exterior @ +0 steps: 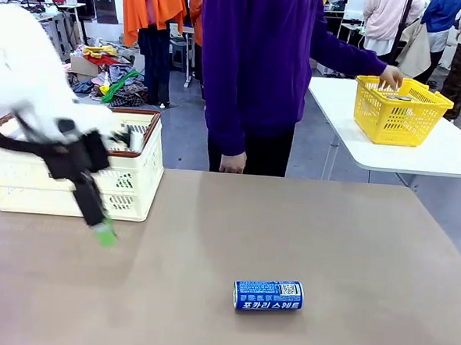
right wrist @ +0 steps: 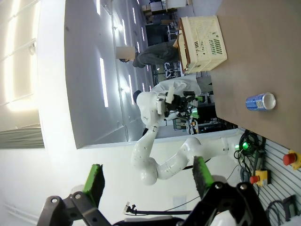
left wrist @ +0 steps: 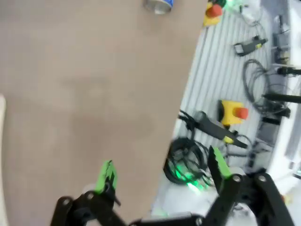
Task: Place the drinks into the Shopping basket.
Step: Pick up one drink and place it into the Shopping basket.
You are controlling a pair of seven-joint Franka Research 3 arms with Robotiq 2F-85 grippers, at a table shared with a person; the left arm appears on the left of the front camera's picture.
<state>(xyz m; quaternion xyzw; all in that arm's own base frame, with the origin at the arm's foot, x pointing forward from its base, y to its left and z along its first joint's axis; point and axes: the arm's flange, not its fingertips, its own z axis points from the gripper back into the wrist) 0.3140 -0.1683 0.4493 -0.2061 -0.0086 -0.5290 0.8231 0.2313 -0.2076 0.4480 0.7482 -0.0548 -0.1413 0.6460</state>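
One blue drinks can with white Korean lettering lies on its side on the brown table, near the front middle. The cream Shopping basket with a reddish-brown rim stands at the table's back left. My left gripper hangs blurred in front of the basket's near wall, open and empty. In the left wrist view its green pads stand wide apart over the table's edge, with the can far off. My right gripper is open and empty, away from the table; the can and the basket lie far from it.
A person in a purple top stands at the table's far side, one hand hanging at the edge, the other hand on a yellow basket on a white side table. Cables and an emergency-stop button lie below the table's near edge.
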